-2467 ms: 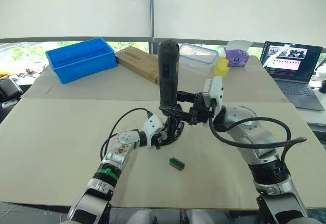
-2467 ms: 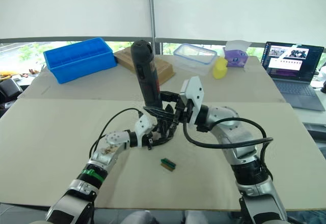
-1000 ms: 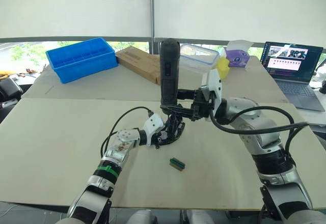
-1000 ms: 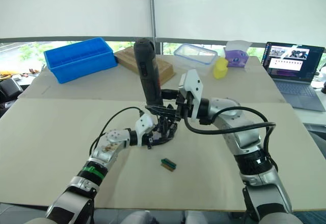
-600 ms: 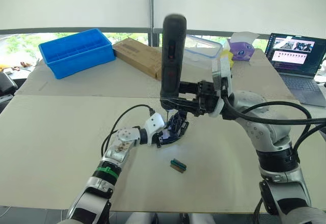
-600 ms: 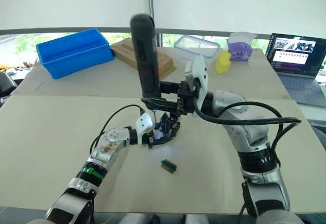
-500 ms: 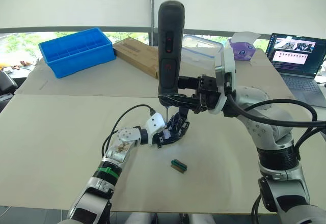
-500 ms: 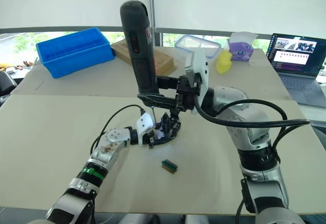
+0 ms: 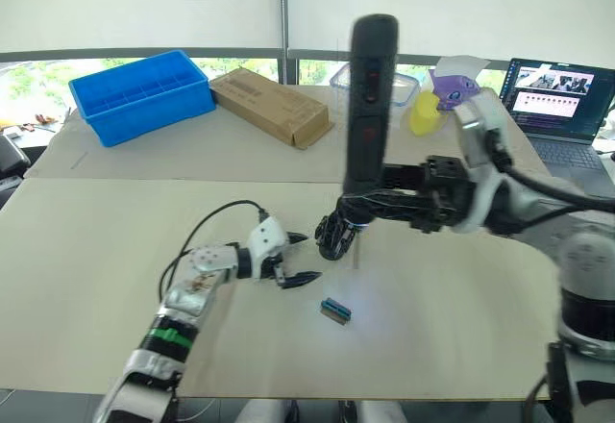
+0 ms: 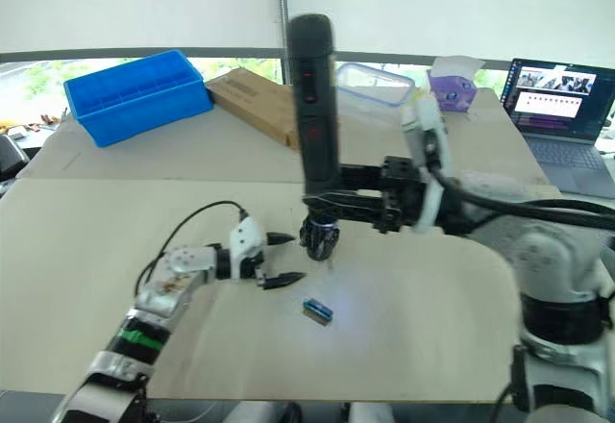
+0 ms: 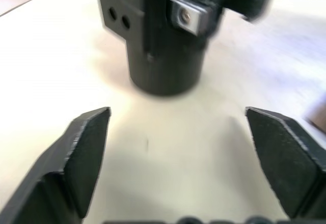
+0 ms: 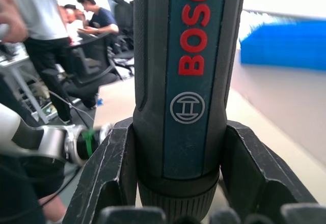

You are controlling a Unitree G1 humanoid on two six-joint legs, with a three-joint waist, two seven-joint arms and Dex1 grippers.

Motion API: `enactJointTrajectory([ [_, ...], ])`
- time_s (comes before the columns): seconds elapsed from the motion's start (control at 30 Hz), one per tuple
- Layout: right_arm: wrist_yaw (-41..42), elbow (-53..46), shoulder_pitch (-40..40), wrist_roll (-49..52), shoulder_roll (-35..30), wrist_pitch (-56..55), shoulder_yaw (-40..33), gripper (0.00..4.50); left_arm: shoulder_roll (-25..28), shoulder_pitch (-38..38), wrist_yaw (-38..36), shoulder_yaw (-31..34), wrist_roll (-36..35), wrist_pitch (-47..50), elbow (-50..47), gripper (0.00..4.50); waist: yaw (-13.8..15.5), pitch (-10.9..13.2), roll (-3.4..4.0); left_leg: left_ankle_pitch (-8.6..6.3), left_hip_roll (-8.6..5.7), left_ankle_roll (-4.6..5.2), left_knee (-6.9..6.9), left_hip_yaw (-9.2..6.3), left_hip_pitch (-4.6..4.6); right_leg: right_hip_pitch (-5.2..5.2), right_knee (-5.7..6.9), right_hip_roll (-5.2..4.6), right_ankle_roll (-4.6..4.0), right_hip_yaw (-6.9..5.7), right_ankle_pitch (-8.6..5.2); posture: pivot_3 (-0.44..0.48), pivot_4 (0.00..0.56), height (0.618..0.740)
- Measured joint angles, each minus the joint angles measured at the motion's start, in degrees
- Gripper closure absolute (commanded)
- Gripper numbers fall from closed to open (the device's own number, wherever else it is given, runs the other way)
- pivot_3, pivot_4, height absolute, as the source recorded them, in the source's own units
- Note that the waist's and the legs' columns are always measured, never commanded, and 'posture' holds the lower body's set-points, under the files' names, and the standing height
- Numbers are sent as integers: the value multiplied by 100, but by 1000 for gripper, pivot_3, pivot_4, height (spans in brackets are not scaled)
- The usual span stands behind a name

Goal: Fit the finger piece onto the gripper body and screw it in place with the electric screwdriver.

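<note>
We read this as the wrap-up: our right gripper (image 9: 384,202) is clamped on the electric screwdriver (image 9: 368,106), held upright with its lit bit hanging just above the table (image 9: 96,250) beside the gripper body (image 9: 333,236), probably lifted off the screw. Our left gripper (image 9: 293,258) has its fingers spread wide and empty, just beside the body but not touching it, likely released since bracing looks no longer needed. We can't pick out the finger piece separately; the small green-and-brown block (image 9: 334,310) lies near, untouched.

Blue bin (image 9: 144,94), cardboard box (image 9: 271,106), laptop (image 9: 560,98)
</note>
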Motion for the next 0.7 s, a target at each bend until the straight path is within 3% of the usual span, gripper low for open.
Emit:
enactJointTrajectory([
  [0.17,-913,472,1269,1300,-1405,1218,-449,2582,1047,642,-614,309,-584,513,-1104,0,32,5,-1,-7,6,12,2,3,1,9,-3,-6,-3,0,-2,0,150,740],
  [0.27,-1669,1133,1795,1354,-1743,1750,-400,2582,1324,775,-758,372,-644,517,-1396,0,38,6,-1,-11,5,20,6,15,0,14,-3,-16,2,2,1,0,150,740],
  [0.47,-2649,2229,1769,1224,-1581,2240,-30,2582,1382,835,-741,380,-638,443,-1454,0,-10,9,4,-7,11,19,2,23,4,10,6,-6,4,7,5,0,150,740],
  [0.6,-3108,2768,1464,813,-1073,2364,119,2582,1394,830,-713,381,-635,414,-1467,0,-11,10,9,-4,15,21,3,28,2,10,6,-1,2,8,6,0,150,740],
  [0.67,-3138,2807,1408,591,-981,2424,177,1543,1412,835,-695,382,-634,409,-1467,0,1,10,9,-3,15,24,4,27,1,10,4,0,2,8,6,0,150,740],
  [0.7,-3131,2802,1349,552,-974,2458,177,1244,1438,844,-687,383,-632,406,-1465,0,2,10,10,-3,15,25,4,28,1,11,3,0,2,8,6,0,150,740],
])
